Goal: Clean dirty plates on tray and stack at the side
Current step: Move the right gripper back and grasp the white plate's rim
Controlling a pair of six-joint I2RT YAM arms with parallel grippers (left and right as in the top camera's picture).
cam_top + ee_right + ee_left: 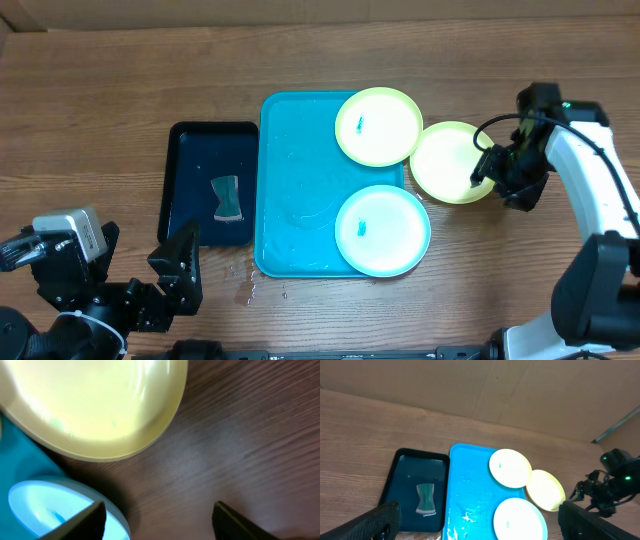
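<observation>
Found right hand [486,170] at right edge of round yellow-green plastic plate w/ clean centre [450,160], fingers apart, nothing btwn them, only wood grain in wrist view. Saw that plate flat on wooden bench [100,100], just off right rim of large bright blue rectangular plastic tray [290,180], edge touching or just overlapping second yellow-green plate w/ small blue smear [378,125]; couldn't tell which. Placed both smeared plates left of that hand: second yellow-green one at tray's far right corner, round light blue plastic plate [381,230] at near right corner, each overhanging rim. Judged right arm much nearer to both, light blue one lying left & toward robot w/ no clean plate in btwn. Noted left hand [178,262] wide open, empty, well apart from all plates, nr front edge of small black rectangular tray [195,140] holding blue-grey pad [227,197], so better set for pad. Reckoned no long axis on round plates; rim facing right hand prob easiest grip.
</observation>
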